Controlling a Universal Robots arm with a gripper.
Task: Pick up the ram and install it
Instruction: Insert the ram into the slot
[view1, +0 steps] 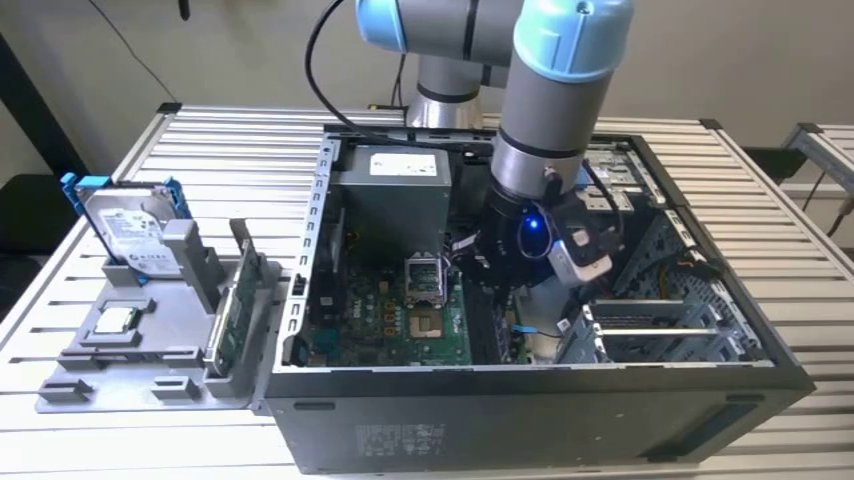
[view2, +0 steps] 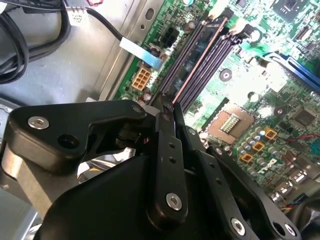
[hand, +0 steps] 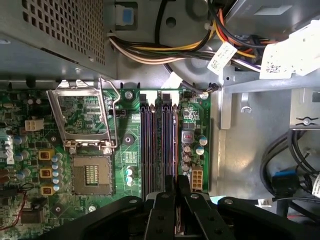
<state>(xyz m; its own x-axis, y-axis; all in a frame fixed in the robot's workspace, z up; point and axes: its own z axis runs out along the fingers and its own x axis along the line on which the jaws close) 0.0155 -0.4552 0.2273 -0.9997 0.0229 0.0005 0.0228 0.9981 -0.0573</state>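
We see the arm (view1: 554, 120) reaching down into the open computer case (view1: 534, 400), which lies on the slatted table (view1: 200, 150). In both wrist views, the gripper (view2: 167, 107) is closed on the ram (view2: 197, 62), its fingers (hand: 161, 212) pressed together over the stick's thin top edge. The ram stands on edge in the bank of memory slots (hand: 157, 142) on the green motherboard (hand: 100, 150), running the slots' full length (whether it is fully seated we cannot tell). In the exterior view, the processor socket (view1: 427, 325) sits at the gripper's nine o'clock, and the power supply (view1: 394, 195) at eleven o'clock. Outside the case, at its nine o'clock, a grey fixture (view1: 134, 350) holds a hard drive (view1: 134, 235) in a blue bracket and a green circuit board (view1: 234, 320) standing on edge
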